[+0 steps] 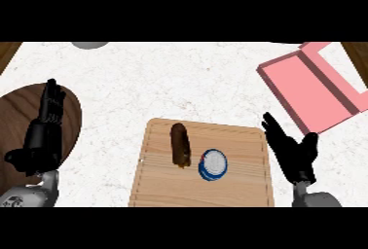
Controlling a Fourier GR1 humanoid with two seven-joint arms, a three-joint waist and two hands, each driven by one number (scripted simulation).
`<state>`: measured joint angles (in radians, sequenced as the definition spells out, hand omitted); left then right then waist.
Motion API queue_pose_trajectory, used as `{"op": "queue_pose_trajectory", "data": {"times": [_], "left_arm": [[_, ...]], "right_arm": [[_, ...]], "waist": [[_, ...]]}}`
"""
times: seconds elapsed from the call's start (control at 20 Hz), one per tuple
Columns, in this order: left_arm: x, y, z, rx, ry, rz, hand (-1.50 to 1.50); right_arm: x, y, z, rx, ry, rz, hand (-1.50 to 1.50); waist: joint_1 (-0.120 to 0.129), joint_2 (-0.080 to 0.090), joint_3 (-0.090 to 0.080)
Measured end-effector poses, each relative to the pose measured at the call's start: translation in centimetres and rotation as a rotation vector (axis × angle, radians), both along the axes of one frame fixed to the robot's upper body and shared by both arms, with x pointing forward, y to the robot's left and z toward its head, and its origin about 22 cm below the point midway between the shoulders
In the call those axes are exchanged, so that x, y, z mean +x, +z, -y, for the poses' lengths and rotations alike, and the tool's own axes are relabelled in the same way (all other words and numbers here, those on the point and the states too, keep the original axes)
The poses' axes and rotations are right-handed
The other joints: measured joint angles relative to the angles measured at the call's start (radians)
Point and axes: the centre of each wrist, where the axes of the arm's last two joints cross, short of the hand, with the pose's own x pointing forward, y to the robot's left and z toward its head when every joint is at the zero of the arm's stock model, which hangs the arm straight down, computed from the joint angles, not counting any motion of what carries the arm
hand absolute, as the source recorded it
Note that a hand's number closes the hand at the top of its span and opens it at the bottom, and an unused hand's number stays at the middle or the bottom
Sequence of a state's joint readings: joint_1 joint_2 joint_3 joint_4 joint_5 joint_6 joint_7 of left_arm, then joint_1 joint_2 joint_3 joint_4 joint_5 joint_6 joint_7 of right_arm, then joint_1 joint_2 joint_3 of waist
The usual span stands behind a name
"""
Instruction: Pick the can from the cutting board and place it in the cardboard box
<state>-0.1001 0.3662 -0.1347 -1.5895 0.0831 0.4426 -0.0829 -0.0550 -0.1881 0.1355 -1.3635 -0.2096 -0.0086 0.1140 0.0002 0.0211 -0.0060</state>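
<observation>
Can point(212, 165), blue and white, stands on end right of centre on the cutting board point(161, 187), round top facing up, long axis vertical, just beside a dark brown stick-like item point(180, 146) lying lengthwise toward the board's far edge. Left hand point(50, 114) rests over a dark round wooden surface point(14, 124) at the counter's left edge, fingers straight. Right hand point(291, 148) spread wide, empty, at the board's right edge; pink box point(309, 92) at the speckled white counter's point(179, 78) far right corner.

White counter point(179, 82) bears cutting board point(161, 187), pink box point(302, 92).
</observation>
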Motion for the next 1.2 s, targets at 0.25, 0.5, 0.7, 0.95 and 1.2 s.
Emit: {"op": "queue_pose_trajectory", "data": {"times": [0.25, 0.5, 0.7, 0.95, 1.2], "left_arm": [[-0.4, -0.7, 0.0, -0.098, 0.009, -0.078, 0.00], [-1.0, -1.2, 0.3, -0.218, -0.015, -0.164, 0.00], [-0.8, -0.4, 0.4, -0.279, -0.062, -0.203, 0.00], [-0.7, 0.3, 0.6, -0.299, -0.102, -0.221, 0.00], [-0.6, 0.5, 0.4, -0.300, -0.131, -0.222, 0.00]], "right_arm": [[-1.4, 2.3, 3.2, -0.053, -0.348, 0.154, 1.50], [-5.7, 1.5, 6.8, -0.327, -0.665, 0.150, -1.50], [-9.1, 2.0, 5.0, -0.472, -0.792, 0.266, -1.50], [-13.1, 5.1, 3.1, -0.627, -0.696, 0.293, -1.50], [-16.1, 7.8, 2.1, -0.719, -0.465, 0.129, -1.50]], "waist": [[-0.052, -0.031, -0.001], [-0.086, -0.035, -0.005], [-0.066, -0.033, -0.001], [-0.037, -0.027, -0.001], [-0.013, -0.018, -0.003]]}}
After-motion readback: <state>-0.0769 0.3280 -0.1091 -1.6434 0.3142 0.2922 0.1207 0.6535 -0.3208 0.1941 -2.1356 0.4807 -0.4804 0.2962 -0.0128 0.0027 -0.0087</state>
